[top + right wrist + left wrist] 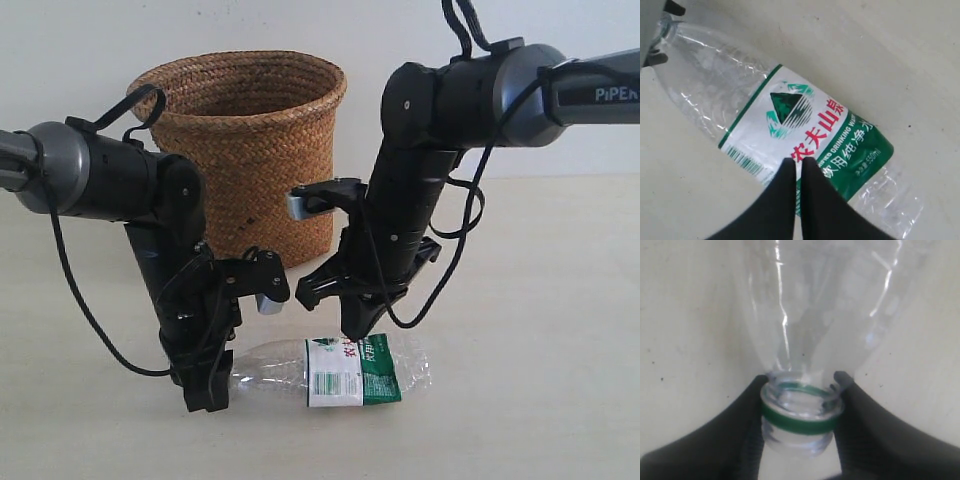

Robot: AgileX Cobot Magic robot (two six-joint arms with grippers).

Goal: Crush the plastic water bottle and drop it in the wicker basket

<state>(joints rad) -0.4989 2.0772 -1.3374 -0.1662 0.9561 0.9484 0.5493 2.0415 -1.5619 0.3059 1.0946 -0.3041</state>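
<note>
Plainly, the counter (540, 330) is a pale beige, matt surface with a few tiny dark specks, and a bare white wall (80, 40) rises behind its far edge; the wicker basket (250, 140) stands upright toward that far edge, its flared rim open. The plastic water bottle (350, 370) lies on its side toward the near edge, neck pointing to the left edge of the counter; its label (790, 125) is white and green with a green triangular emblem, red Chinese characters, the words "DRINKING WATER", "550ml" (small and faint) and a barcode (747, 162). "PiPER" (617, 95) is printed in white on the right arm. The left tool (801, 382) grips the neck, one black finger on each side just above the green ring (800, 421); the right tool (797, 162) has its fingers drawn together with only a slit between, tips at the label, though whether they press it I cannot tell. Black cables (80, 300) loop from both arms; both arms stand between bottle and basket.
</note>
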